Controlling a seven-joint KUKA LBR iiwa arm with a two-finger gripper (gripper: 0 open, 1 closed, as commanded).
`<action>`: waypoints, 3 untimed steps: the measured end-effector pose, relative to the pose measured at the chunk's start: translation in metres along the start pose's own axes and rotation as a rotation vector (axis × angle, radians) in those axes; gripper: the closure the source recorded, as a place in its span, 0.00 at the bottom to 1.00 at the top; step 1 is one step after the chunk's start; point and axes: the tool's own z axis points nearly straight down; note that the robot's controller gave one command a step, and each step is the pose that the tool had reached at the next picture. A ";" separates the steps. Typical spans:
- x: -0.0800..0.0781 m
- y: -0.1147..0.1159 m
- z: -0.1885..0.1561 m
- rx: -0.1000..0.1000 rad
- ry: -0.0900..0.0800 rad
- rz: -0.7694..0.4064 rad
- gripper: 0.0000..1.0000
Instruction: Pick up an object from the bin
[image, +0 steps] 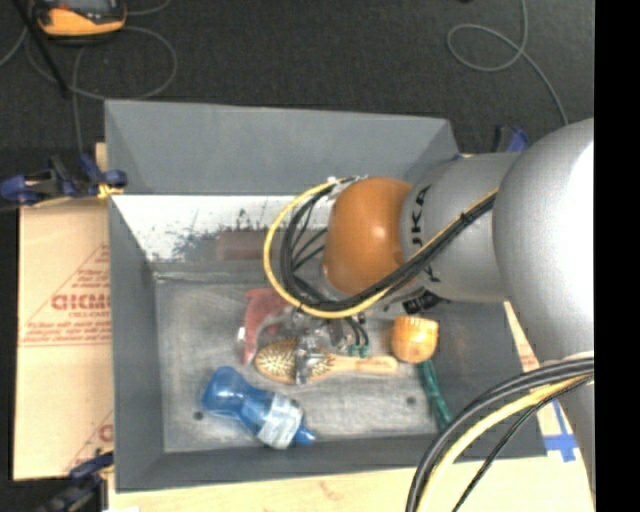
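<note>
Though partly hidden, gripper (312, 345) over wooden hairbrush (278, 363).

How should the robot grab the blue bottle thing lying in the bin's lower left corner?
The blue bottle lies on its side with bare bin floor along both long sides and nothing on top, so probably come from straight above and pinch across its middle.

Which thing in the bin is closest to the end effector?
The wooden brush with the oval golden head, lying mid-bin right at the end effector. The blue plastic bottle lies lower left and the orange ball-like thing off to the right.
</note>
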 end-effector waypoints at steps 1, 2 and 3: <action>0.000 0.000 0.000 0.000 0.000 0.000 1.00; -0.003 0.007 0.000 0.004 -0.006 -0.194 1.00; 0.001 0.005 -0.040 0.003 0.004 -0.365 1.00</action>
